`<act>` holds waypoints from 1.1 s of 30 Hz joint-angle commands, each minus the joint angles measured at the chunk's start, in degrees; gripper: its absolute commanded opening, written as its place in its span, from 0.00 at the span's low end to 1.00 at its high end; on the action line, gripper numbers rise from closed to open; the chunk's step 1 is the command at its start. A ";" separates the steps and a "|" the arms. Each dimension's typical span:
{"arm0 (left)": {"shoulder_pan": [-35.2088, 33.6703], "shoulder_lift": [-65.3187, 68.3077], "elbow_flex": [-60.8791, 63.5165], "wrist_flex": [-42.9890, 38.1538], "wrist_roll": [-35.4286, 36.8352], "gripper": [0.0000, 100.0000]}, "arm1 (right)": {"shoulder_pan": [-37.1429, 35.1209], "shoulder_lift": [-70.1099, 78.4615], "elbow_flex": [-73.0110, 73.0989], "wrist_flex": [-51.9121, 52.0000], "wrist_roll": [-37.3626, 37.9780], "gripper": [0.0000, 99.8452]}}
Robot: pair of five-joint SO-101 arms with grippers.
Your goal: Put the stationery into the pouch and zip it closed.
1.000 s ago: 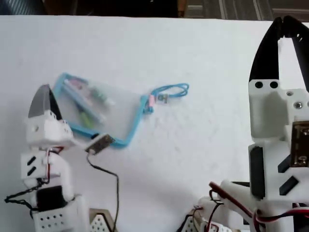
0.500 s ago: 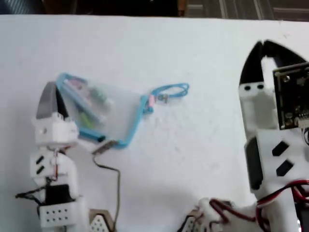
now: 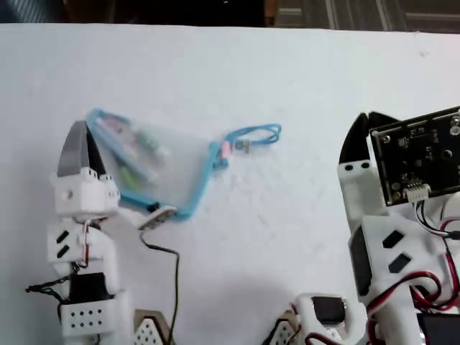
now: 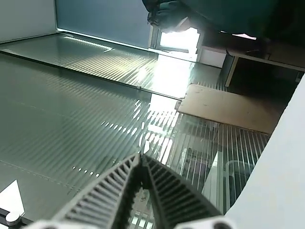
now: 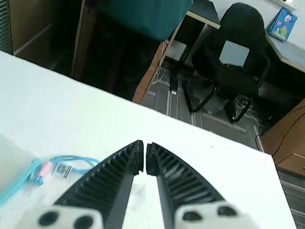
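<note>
Flat white desk (image 3: 287, 72), its near edge cut off behind both arms. White-bodied, black-fingered right hand (image 3: 365, 119) low at the right, partly covered by its own camera board. Closed tip to tip in its wrist view, gripping nothing. White-bodied, dark-fingered left hand (image 3: 79, 133) at the left, likewise closed and empty. Points off the desk toward the room in its wrist view.

Clear plastic blue-trimmed pouch (image 3: 176, 164) flat on the desk, left of centre. Lies just beside the left hand, with its near-left edge hidden under that hand's white body. Contact there hard to judge. Sits well apart from the right hand. Holds pink and green stationery (image 3: 133, 147), blurred through the plastic, single pieces hard to make out. Zipped or open: cannot tell.

Thin blue cord loop (image 3: 253, 134) with a small pink tag (image 3: 225, 149) at the pouch's right corner, between pouch and right hand.
</note>
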 commanded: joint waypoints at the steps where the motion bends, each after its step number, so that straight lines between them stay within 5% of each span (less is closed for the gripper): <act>1: 2.42 -0.84 -0.35 -2.64 -91.16 0.02 | -0.31 -2.86 5.10 -5.76 0.00 0.02; 15: 2.68 -0.75 -0.35 -3.34 -91.34 0.03 | -0.31 -15.25 26.37 -18.24 0.00 0.02; 33: 2.59 -0.75 -0.35 -3.25 -91.08 0.03 | -0.31 -26.07 39.74 -18.77 0.09 0.02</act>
